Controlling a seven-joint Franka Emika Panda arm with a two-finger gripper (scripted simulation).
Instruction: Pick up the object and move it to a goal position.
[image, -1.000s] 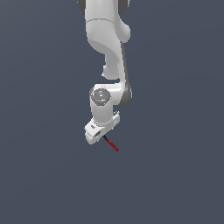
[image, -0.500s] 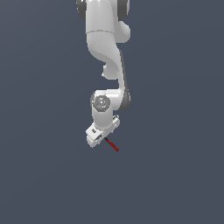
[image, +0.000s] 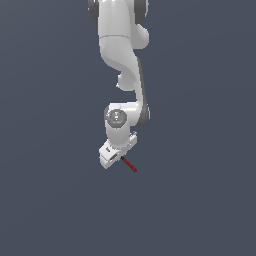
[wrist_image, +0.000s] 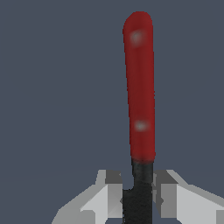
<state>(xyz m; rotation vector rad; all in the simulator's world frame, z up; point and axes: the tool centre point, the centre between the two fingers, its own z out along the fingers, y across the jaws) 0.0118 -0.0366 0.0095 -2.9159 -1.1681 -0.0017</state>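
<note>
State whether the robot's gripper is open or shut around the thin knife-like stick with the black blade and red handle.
Shut on it: in the wrist view the fingers press both sides of the stick's black end, and the red handle sticks out beyond the gripper.

Plain, featureless dark slate-blue backdrop (image: 200, 200)

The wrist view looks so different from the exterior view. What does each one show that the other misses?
Only the wrist view shows the fingers close up, one on each side of the black blade half of the knife-like stick, with two pale spots on its red handle. Only the exterior view shows the whole white arm reaching down over the plain grey surface. Both show the gripper at the stick's black end, its red handle pointing away.
</note>
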